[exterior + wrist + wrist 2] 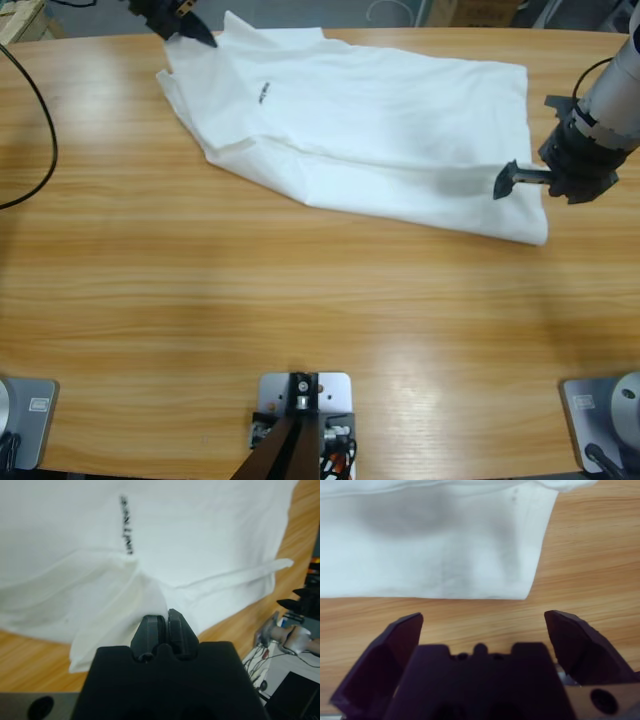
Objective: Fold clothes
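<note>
From above, you see the white T-shirt [360,125] spread across the far half of the wooden table [250,300], lying slantwise from the upper left down to the right, its tiny dark logo [263,95] facing up. The left gripper [200,38] comes in from the top edge at the shirt's upper-left corner, its black tip touching the cloth there. The right gripper [515,180] reaches in from the right edge, one black jaw over the shirt's lower-right part, near the corner. A black cable [35,100] loops over the table's left end.

Along the left wrist, your left gripper [164,622] has its jaws pressed together, pinching a bunched fold of the T-shirt [200,535]; the logo [126,525] runs as a dark line of lettering above the fold, and bare table [30,655] shows below the cloth.

Along the right wrist, your right gripper [482,625] stands spread wide with nothing between the jaws. The T-shirt [430,545] lies ahead of it, its corner and straight edge flat on the table [590,555], apart from both jaws.
</note>
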Motion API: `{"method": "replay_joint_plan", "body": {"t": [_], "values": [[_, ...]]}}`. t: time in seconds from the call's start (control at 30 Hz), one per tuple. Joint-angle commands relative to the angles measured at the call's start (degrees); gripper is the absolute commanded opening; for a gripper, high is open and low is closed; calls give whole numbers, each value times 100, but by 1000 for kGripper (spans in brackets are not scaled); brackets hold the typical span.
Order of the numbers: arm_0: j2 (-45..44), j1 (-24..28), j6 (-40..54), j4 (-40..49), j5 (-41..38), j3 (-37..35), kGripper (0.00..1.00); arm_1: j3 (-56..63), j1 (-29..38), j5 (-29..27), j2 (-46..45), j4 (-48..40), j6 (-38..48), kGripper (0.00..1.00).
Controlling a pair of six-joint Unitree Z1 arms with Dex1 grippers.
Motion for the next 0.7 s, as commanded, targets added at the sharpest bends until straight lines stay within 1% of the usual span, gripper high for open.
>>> {"method": "replay_joint_plan", "body": {"t": [0.03, 0.13, 0.2, 0.23, 0.27, 0.3, 0.33, 0.37, 0.4, 0.43, 0.7], "values": [[1035, -119, -62, 409, -189, -913, 0, 151, -145, -119, -94, 61, -96, 982], [1320, -91, -108, 697, -189, -1282, 0, 174, -159, -130, -86, 61, -105, 982], [1359, -56, -108, 829, -189, -1375, 0, 167, -159, -116, -79, 61, -110, 986], [1359, -19, -101, 901, -189, -1423, 19, 158, -159, -102, -77, 66, -124, 987], [1355, 34, -89, 1000, -189, -1518, 362, 157, -159, -86, -77, 70, -131, 987], [1323, 109, -62, 1153, -189, -1674, 752, 165, -159, -70, -77, 70, -136, 987], [1276, 180, -25, 1262, -189, -1794, 887, 178, -159, -68, -77, 70, -140, 987], [1200, 248, 27, 1353, -185, -1887, 962, 190, -159, -68, -75, 70, -140, 987], [1116, 310, 75, 1415, -187, -1948, 991, 199, -159, -63, -77, 70, -140, 987], [1039, 362, 112, 1443, -199, -1985, 996, 206, -159, -59, -77, 70, -140, 987], [487, 359, 426, 1474, -405, -1971, 996, 297, -159, -33, -175, 50, -131, 982]]}}
